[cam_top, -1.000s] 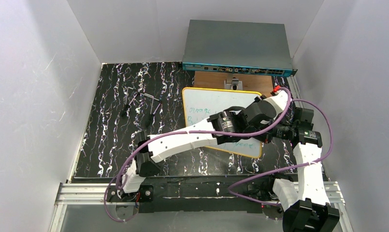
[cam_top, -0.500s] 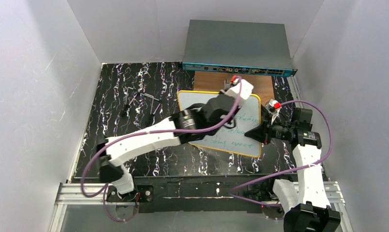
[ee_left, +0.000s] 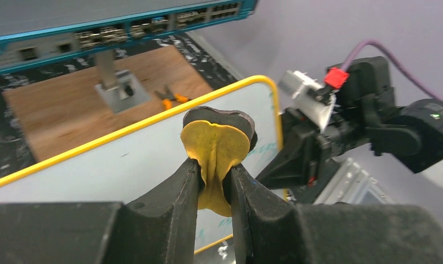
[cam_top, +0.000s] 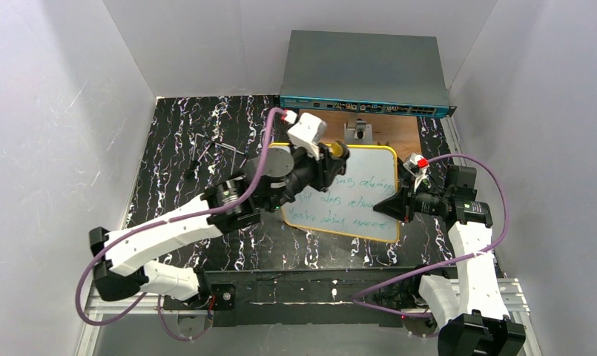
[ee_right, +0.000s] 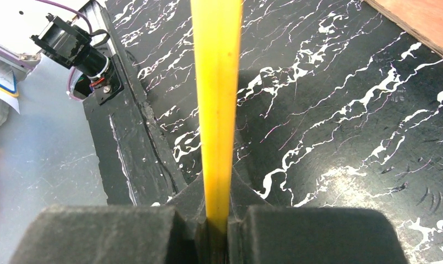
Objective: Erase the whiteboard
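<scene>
Stretching over whiteboard [cam_top: 354,196], left tool [ee_left: 214,177] pinches probable eraser [ee_left: 216,137]; right tool [cam_top: 389,205] clamps its rim [ee_right: 216,82].

White arms [cam_top: 169,233], black joints [cam_top: 232,199], purple cables [cam_top: 466,156].

We take this for a robotics lab, a closed test cell: plain white panels [cam_top: 58,148] wall in a black marbled tabletop [cam_top: 169,185]. The left arm [cam_top: 169,233] and right arm [cam_top: 477,259] are bolted to an aluminium rail [cam_top: 132,305] at the near edge, trailing purple cables [cam_top: 265,144], and a grey network switch [cam_top: 365,63] sits at the back.
</scene>
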{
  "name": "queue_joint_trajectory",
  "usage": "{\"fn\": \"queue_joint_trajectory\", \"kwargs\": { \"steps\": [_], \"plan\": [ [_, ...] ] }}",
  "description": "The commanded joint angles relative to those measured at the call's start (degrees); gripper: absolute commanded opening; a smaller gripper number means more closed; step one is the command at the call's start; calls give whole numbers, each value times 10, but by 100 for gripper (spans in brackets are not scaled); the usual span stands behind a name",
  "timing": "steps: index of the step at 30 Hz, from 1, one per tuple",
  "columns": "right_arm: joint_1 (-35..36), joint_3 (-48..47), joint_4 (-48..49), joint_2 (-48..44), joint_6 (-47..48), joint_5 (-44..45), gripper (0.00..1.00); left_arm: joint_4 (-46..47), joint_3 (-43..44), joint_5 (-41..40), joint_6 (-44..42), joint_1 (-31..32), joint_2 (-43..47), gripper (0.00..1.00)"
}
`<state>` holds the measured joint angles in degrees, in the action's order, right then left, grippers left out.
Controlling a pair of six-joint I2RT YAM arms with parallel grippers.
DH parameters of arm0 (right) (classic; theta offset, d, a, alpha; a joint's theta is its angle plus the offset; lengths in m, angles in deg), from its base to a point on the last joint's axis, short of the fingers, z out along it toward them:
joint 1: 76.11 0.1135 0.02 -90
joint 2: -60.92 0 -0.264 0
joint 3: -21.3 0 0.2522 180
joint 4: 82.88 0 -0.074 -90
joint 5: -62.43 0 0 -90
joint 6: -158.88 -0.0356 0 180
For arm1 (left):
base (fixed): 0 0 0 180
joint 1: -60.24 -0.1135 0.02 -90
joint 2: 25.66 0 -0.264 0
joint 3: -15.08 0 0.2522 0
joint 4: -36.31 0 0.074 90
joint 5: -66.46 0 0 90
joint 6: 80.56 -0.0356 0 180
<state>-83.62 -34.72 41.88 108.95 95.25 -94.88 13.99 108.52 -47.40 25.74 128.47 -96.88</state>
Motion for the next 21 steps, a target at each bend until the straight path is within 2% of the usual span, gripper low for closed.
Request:
{"fn": "queue_joint_trajectory", "kwargs": {
  "steps": [1, 7, 16, 21],
  "plan": [
    [7, -7, 25, -5, 8, -61, 1, 99, 27, 98, 39, -5, -63, 0],
    [8, -4, 26, -11, 9, -59, 1, 135, 87, 165, 72, -24, -139, 0],
    [8, -6, 25, -14, 8, -63, 1, 175, 102, 184, 119, -25, -197, 0],
    [8, -6, 24, -15, 8, -63, 1, 159, 160, 191, 122, -30, -239, 0]
  ]
}}
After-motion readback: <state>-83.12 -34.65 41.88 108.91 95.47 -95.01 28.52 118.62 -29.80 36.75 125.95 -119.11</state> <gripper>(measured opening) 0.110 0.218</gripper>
